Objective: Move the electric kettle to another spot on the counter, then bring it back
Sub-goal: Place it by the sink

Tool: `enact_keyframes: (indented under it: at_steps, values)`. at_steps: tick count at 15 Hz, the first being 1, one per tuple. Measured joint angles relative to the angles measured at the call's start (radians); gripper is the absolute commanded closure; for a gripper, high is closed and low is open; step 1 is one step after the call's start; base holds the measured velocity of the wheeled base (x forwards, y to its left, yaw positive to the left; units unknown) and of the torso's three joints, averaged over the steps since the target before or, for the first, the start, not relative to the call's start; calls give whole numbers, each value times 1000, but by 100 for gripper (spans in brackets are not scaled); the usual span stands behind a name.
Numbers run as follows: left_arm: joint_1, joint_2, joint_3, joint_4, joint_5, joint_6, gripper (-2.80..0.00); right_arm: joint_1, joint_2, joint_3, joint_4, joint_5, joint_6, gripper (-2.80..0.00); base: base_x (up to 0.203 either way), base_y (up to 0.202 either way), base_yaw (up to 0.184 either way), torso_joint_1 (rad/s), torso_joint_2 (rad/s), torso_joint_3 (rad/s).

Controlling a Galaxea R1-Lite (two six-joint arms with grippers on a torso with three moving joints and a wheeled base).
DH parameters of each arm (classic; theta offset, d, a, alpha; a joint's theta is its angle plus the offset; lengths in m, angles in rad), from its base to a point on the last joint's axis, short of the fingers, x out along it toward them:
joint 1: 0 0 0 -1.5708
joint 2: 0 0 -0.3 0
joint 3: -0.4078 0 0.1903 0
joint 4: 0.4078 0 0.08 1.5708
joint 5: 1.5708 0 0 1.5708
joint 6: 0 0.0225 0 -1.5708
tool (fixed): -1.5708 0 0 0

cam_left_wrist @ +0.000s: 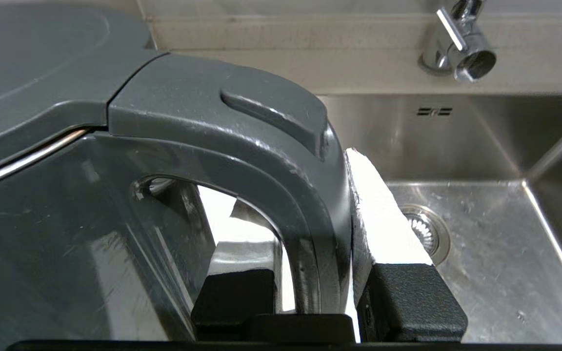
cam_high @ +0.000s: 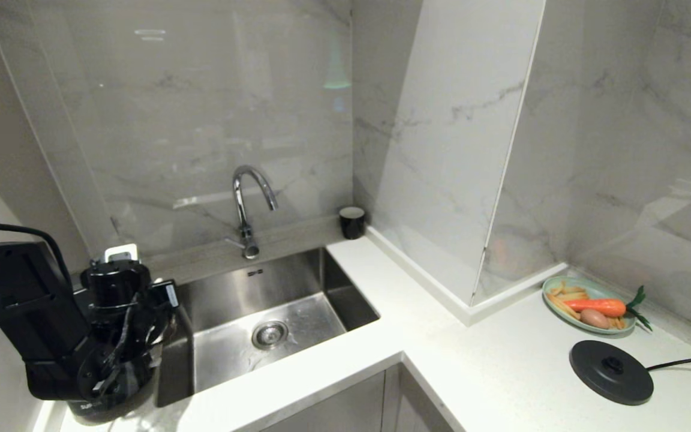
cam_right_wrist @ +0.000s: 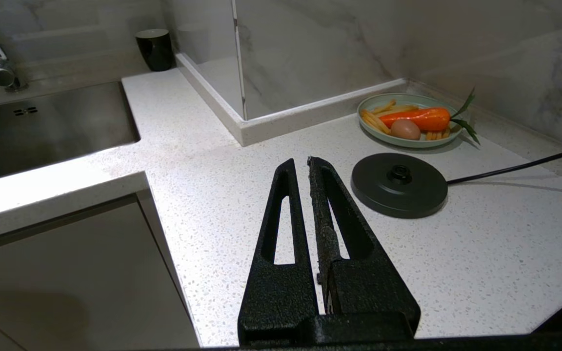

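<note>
Kettle (cam_left_wrist: 66, 219) at lower left of head view is glossy, slippery, probably heavy; you see left gripper (cam_left_wrist: 310, 243) clamped on its handle (cam_left_wrist: 261, 146), right gripper (cam_right_wrist: 305, 195) closed, empty.

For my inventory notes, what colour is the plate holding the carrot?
Pale green plate, clearest in the right wrist view.

**Where things stand around the sink**

The sink (cam_high: 273, 312) is set into the counter (cam_high: 489, 372). Behind it stands the tap (cam_high: 248, 207). At its far right corner, against the wall, is a cup (cam_high: 352, 222). Left of the sink, on the counter edge, stands the electric kettle (cam_high: 108, 408), under the left gripper (cam_left_wrist: 320, 273). Well to the right of the sink lies the kettle base (cam_high: 611, 372), and behind that base a plate (cam_high: 588, 303) with food.
</note>
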Motion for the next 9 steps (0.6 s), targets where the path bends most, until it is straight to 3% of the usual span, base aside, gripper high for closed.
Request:
enact_keyframes:
  at_steps: [5, 6, 7, 9]
  values:
    - [-4, 58, 68, -166, 2, 5, 0, 0, 0, 0, 0, 0, 0, 0, 0, 0, 0, 0, 0, 0]
    - [-5, 65, 71, -167, 2, 5, -31, 0, 0, 0, 0, 0, 0, 0, 0, 0, 0, 0, 0, 0]
    - [-8, 67, 75, -167, 2, 5, -280, 0, 0, 0, 0, 0, 0, 0, 0, 0, 0, 0, 0, 0]
    - [-15, 64, 78, -171, 3, 4, -280, 0, 0, 0, 0, 0, 0, 0, 0, 0, 0, 0, 0, 0]
